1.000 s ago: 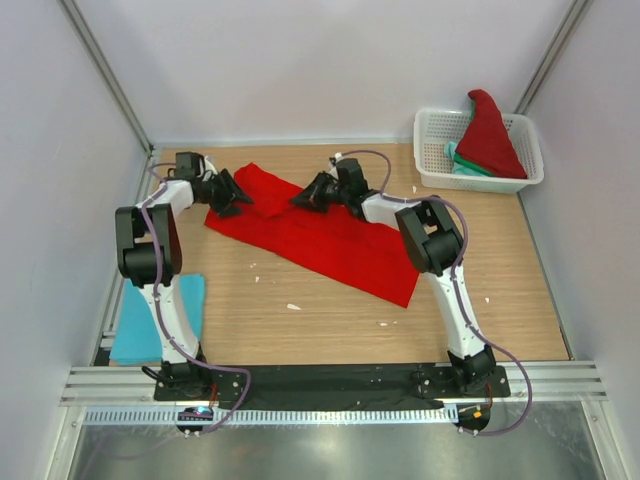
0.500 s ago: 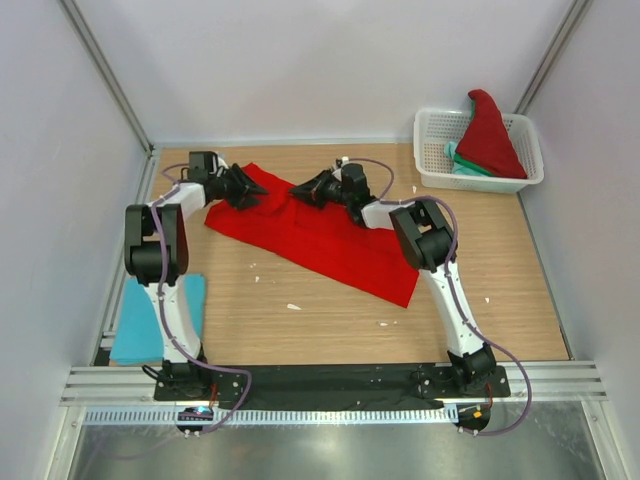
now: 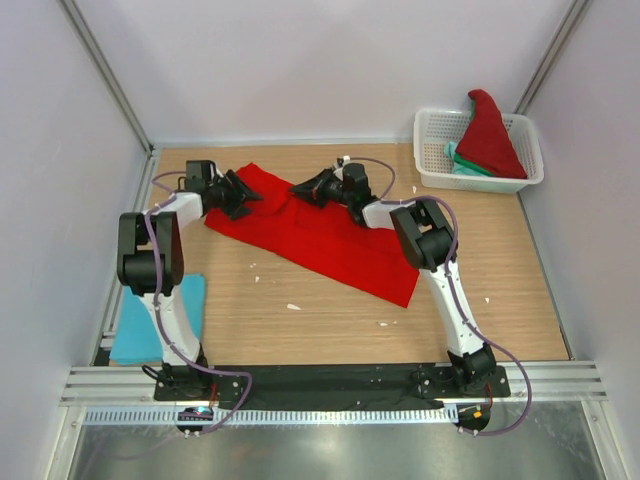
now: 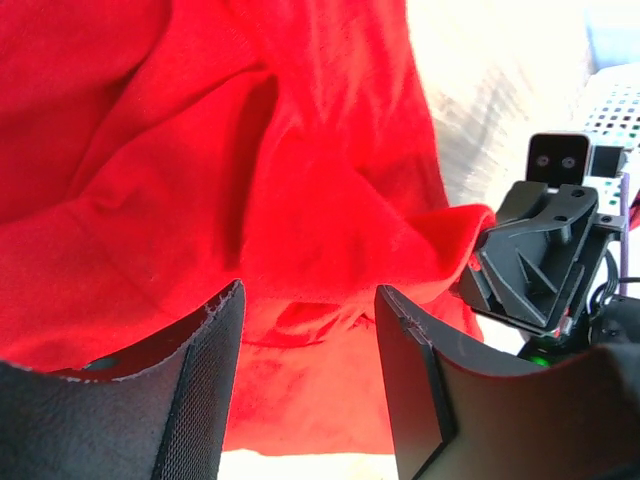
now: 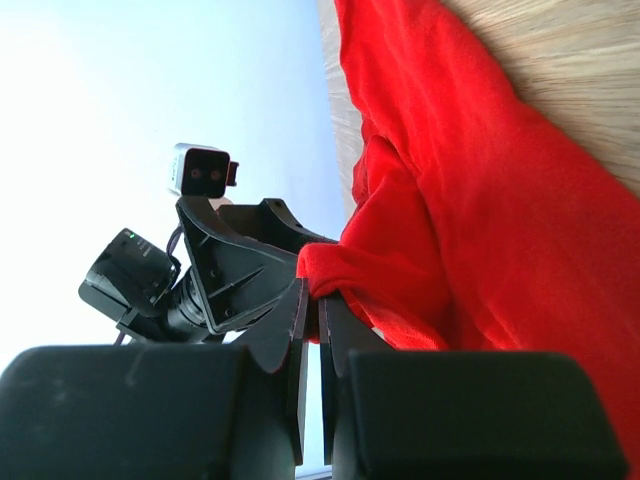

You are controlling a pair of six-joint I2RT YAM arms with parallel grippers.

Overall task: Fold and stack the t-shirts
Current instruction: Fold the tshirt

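Observation:
A bright red t-shirt [image 3: 330, 240] lies spread aslant across the far half of the table. My right gripper [image 3: 302, 187] is shut on a raised fold of its far edge; the right wrist view shows the fold [image 5: 335, 265] pinched between the tips of that gripper [image 5: 312, 297]. My left gripper [image 3: 248, 192] is at the shirt's far left corner, facing the right one. In the left wrist view it [image 4: 308, 345] stands open, with rumpled red cloth [image 4: 200, 180] lying under and between its fingers [image 4: 205, 385].
A white lattice basket [image 3: 430, 150] at the far right corner holds another red t-shirt [image 3: 488, 132] and a teal-green one [image 3: 465, 165]. A light blue t-shirt [image 3: 150, 322] lies folded at the table's left edge, beside the left arm. Walls close in on three sides.
The left gripper pushed right onto the shirt's corner, then drew slightly back, its jaws narrowing and widening again. The right gripper shifted slightly toward the far side with its pinched fold.

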